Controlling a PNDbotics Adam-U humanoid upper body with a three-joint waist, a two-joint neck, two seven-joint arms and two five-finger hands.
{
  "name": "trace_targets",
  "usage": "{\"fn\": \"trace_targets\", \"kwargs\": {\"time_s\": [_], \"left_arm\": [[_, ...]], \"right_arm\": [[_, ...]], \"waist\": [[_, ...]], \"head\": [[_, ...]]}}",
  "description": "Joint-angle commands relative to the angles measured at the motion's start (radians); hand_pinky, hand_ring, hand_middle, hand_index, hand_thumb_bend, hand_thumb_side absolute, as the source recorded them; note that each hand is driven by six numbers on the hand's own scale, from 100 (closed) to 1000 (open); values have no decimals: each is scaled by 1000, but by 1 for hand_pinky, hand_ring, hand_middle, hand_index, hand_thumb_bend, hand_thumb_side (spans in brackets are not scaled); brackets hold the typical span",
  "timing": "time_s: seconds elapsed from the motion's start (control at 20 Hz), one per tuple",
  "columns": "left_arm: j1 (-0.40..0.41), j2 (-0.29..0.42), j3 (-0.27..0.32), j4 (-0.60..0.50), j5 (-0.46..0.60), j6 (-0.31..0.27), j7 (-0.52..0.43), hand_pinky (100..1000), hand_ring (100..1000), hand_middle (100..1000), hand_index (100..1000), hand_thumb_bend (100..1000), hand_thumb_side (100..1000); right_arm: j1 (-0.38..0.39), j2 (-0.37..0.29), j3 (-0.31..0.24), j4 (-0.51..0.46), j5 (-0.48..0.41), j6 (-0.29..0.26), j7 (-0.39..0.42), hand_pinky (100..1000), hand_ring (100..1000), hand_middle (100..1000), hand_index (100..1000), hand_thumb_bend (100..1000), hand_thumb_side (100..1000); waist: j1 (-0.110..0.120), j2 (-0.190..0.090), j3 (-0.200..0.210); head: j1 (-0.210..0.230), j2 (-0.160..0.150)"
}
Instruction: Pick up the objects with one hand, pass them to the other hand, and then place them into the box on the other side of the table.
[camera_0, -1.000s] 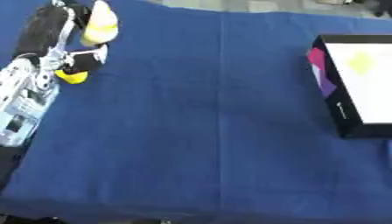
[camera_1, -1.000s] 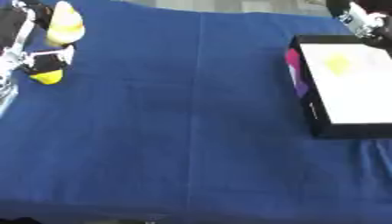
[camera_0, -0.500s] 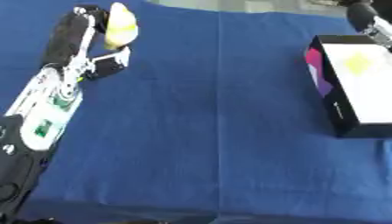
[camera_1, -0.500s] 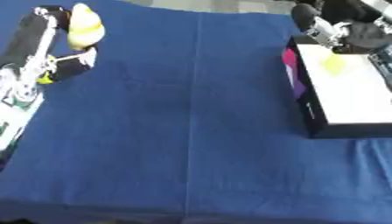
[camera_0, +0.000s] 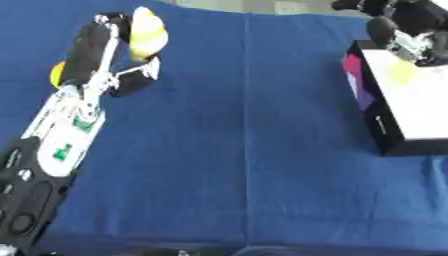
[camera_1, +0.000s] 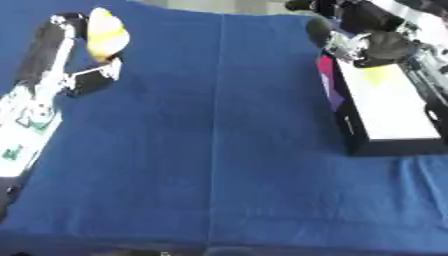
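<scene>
A pale yellow rounded object (camera_0: 147, 32) is held up above the far left of the blue cloth. My left hand (camera_0: 90, 52) holds it above the table between its fingertips and thumb, and the thumb (camera_0: 137, 80) sticks out below it. My right hand is empty. A second, orange-yellow object (camera_0: 56, 74) shows partly behind the hand's left edge. The black box (camera_1: 352, 131) with a white inside stands at the right, with a yellow thing (camera_1: 377, 75) in it. My right hand (camera_1: 360, 36) hovers over the box's far end.
The blue cloth (camera_0: 245, 150) covers the table. A pink panel (camera_0: 359, 82) marks the box's left wall. My left forearm (camera_0: 61, 135) lies along the cloth's left edge.
My right hand has come in from the upper right to above the box's far end. My left hand has carried the pale yellow object to the right. The view has shifted a little.
</scene>
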Motion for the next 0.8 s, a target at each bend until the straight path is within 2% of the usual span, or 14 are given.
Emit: {"fn": "trace_targets", "kwargs": {"time_s": [0.05, 0.4, 0.8], "left_arm": [[-25, -15, -2, -6, 4, -30, 15, 738, 580, 520, 556, 100, 231], [-22, -49, -13, 7, 61, -126, 35, 744, 575, 515, 560, 100, 312], [-23, -83, -32, 41, 73, -204, 3, 744, 574, 513, 562, 100, 315]], "right_arm": [[-21, -20, 0, 5, 18, -9, 11, 956, 1000, 1000, 1000, 100, 470], [-38, -16, 18, 29, 57, -37, 18, 954, 1000, 1000, 1000, 100, 464], [-69, -3, 33, 73, 113, -53, 16, 952, 1000, 1000, 1000, 100, 429]], "waist": [[-11, -19, 1], [-15, -15, 4], [-18, -7, 11]], "head": [[-10, -9], [-21, -7], [-32, -2]]}}
